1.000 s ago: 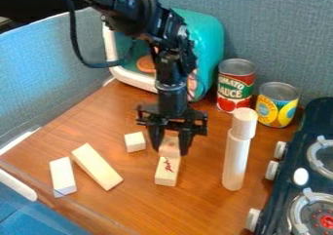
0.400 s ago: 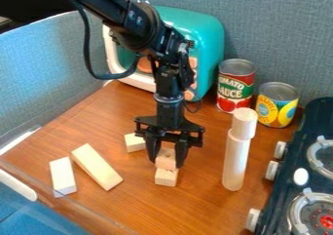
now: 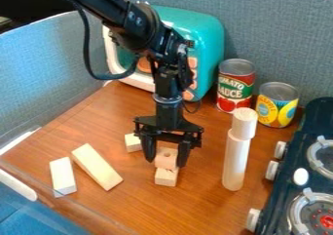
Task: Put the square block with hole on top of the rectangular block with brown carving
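The black gripper (image 3: pixel 166 158) hangs low over the table, its fingers parted on either side of the square block with hole (image 3: pixel 166 157), with slight gaps beside the block. The hole faces up. That square block rests on the rectangular block (image 3: pixel 166 177), whose front end sticks out below it. The brown carving is mostly covered, with only a small trace of it at the square block's lower edge.
A small cube (image 3: pixel 133 143) lies just behind and left of the gripper. Two long blocks (image 3: pixel 97 166) (image 3: pixel 63 176) lie at left. A wooden cylinder stack (image 3: pixel 238 151) stands at right, near two cans (image 3: pixel 234 85) (image 3: pixel 278 105) and the stove (image 3: pixel 312 180). A teal toy oven (image 3: pixel 207 44) stands behind.
The gripper and square block moved toward the camera, over the carving, and the block came down onto the rectangular block. Since the middle frame, the fingers have spread slightly.
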